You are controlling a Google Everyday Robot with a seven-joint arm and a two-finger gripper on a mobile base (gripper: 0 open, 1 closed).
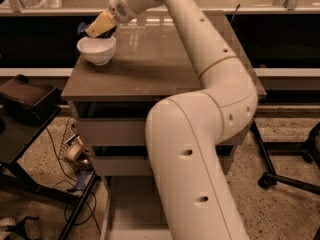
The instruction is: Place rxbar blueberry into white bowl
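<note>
The white bowl stands on the far left part of the brown table. My gripper hangs just above the bowl's far rim, with its tan fingers pointing down and to the left. It is shut on the rxbar blueberry, of which only a dark blue end shows beside the fingers, over the bowl's back left edge. My white arm reaches from the foreground over the table and hides much of its right side.
The table has drawers under its top. A dark stand with a black case is at the left. Cables and clutter lie on the floor below it. An office chair base is at the right. A counter edge runs behind the table.
</note>
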